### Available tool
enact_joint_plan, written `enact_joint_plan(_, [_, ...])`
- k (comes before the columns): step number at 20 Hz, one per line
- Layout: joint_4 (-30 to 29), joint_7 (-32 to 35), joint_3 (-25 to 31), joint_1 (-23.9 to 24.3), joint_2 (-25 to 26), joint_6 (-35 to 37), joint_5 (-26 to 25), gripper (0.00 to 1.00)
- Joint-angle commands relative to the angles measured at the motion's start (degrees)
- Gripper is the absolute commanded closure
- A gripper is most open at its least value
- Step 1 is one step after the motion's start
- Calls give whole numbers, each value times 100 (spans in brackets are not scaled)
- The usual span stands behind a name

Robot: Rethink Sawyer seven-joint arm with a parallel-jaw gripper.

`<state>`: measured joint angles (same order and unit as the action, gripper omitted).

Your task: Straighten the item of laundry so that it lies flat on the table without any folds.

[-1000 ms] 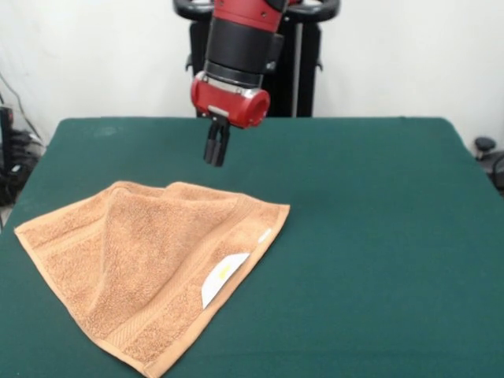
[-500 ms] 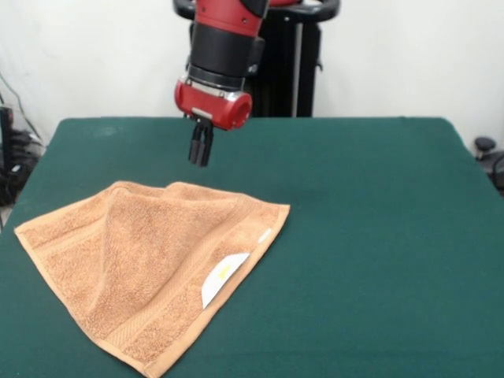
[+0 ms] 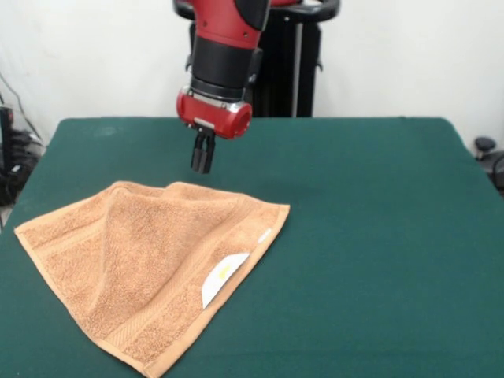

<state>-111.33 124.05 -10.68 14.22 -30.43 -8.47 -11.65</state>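
Fingers (image 3: 202,160): pressed together, empty, above the hand towel's far edge.
Hand towel (image 3: 142,260): near-left on the green worktop (image 3: 378,236), folded over, white label (image 3: 222,276) showing.

light: bright, even | shadows: soft, faint | focus: sharp

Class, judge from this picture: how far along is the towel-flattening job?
Barely begun. Done: nothing visible; the towel lies folded over itself in a rough triangle, its white label near the folded edge. In hand: the gripper, fingers together, hovers above the towel's far edge, holding nothing. Left: grasp a layer, unfold it flat on the table.
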Motion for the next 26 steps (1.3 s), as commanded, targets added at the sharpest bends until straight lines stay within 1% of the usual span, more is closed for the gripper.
enact_joint_plan(1, [481, 300, 598, 183, 401, 21, -268, 100])
enact_joint_plan(9, [745, 197, 767, 464, 470, 193, -496, 100])
enact_joint_plan(16, [873, 117, 986, 728, 355, 508, -639, 100])
enact_joint_plan(26, [978, 159, 1015, 715, 272, 725, -585, 100])
